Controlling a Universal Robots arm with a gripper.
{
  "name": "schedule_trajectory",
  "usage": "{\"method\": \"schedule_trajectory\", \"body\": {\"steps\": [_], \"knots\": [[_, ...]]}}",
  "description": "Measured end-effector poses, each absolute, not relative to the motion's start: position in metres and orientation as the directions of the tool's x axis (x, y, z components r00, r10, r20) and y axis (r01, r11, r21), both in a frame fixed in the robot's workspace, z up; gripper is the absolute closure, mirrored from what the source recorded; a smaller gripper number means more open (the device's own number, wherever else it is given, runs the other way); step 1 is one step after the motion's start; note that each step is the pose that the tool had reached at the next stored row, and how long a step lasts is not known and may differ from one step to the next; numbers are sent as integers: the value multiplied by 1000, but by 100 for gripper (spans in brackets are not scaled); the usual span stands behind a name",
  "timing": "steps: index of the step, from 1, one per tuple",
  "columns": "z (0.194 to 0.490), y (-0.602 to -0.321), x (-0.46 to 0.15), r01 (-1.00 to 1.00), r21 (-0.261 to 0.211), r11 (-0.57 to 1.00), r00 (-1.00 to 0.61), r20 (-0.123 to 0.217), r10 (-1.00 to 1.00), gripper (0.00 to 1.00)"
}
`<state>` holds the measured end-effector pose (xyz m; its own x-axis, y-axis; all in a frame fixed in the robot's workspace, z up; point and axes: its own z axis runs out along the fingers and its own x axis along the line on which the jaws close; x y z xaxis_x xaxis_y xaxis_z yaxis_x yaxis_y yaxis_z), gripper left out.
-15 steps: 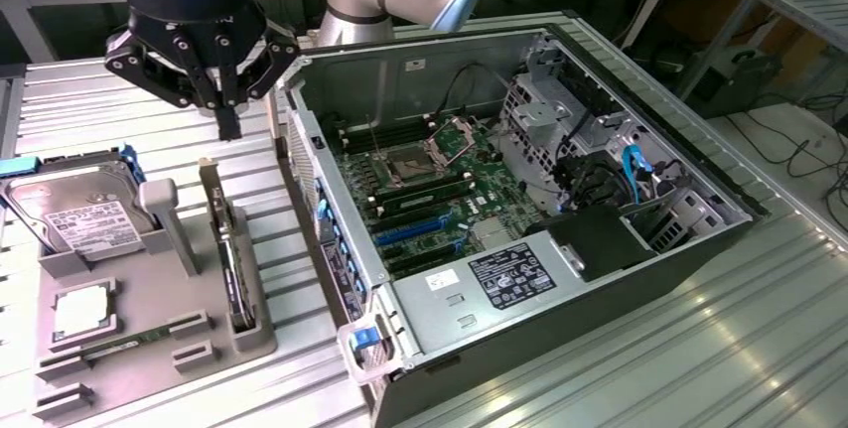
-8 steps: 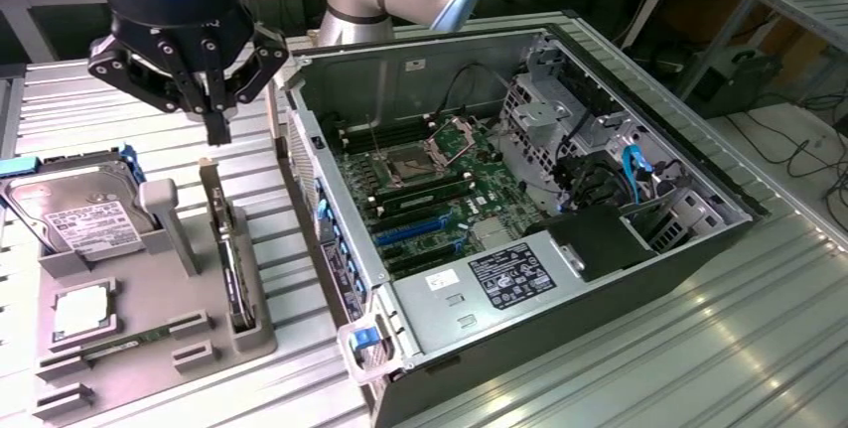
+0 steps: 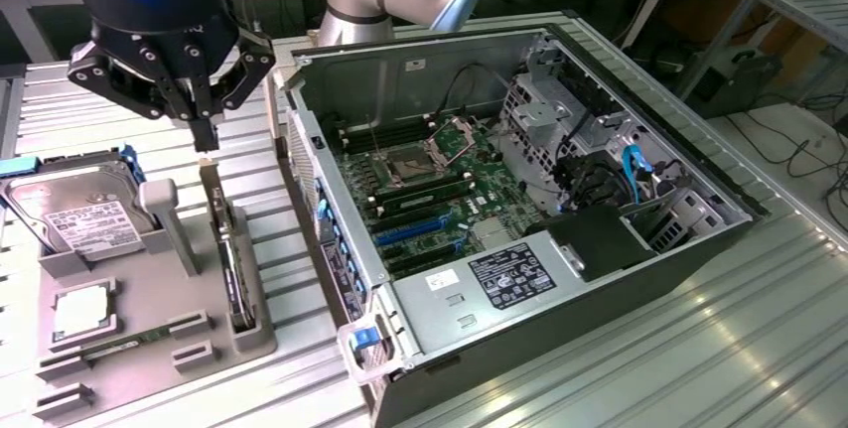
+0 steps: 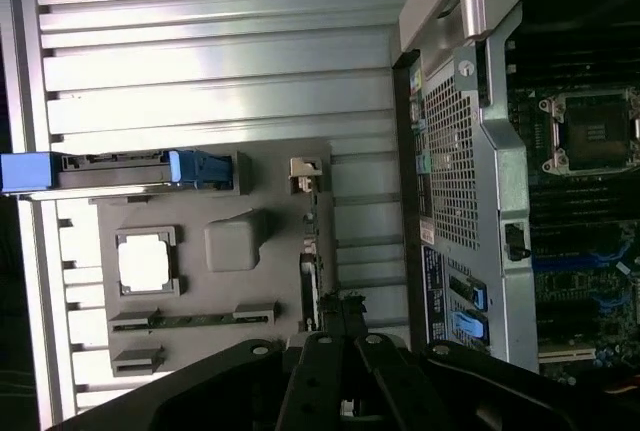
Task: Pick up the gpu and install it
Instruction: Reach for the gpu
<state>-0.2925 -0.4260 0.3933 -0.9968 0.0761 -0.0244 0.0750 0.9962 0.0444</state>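
Note:
The gpu (image 3: pixel 228 249) is a thin dark card standing on edge in a slot of the grey holder tray (image 3: pixel 159 349), with its metal bracket end (image 3: pixel 207 163) farthest from the camera. My gripper (image 3: pixel 203 143) hangs well above the card with its fingers shut and nothing between them. The tips do not touch the card. In the wrist view the gpu (image 4: pixel 311 266) shows edge-on, running from the gripper (image 4: pixel 338 316) toward the bracket (image 4: pixel 304 173).
The open computer case (image 3: pixel 689 249) lies to the exterior view's right of the tray, motherboard (image 3: pixel 438 185) and blue slots (image 3: pixel 408 231) exposed. The tray also holds a hard drive (image 3: pixel 82 217), a processor chip (image 3: pixel 82 309) and a memory stick (image 3: pixel 133 339).

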Motion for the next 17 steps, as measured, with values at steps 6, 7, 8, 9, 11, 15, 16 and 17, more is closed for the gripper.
{"method": "schedule_trajectory", "body": {"steps": [6, 7, 8, 9, 11, 15, 16, 17], "knots": [[393, -432, -299, 74, 44, 996, -997, -24, 75, 89], [393, -433, -300, 74, 44, 996, -997, -24, 75, 89], [393, -434, -301, 74, 44, 996, -997, -24, 75, 89], [393, -435, -302, 74, 44, 996, -997, -24, 75, 89], [393, -438, -304, 74, 44, 996, -997, -24, 75, 89], [393, -442, -308, 73, 44, 996, -997, -24, 75, 89], [393, -443, -309, 73, 44, 996, -997, -24, 74, 89], [393, -443, -309, 73, 44, 996, -997, -24, 74, 89]]}}
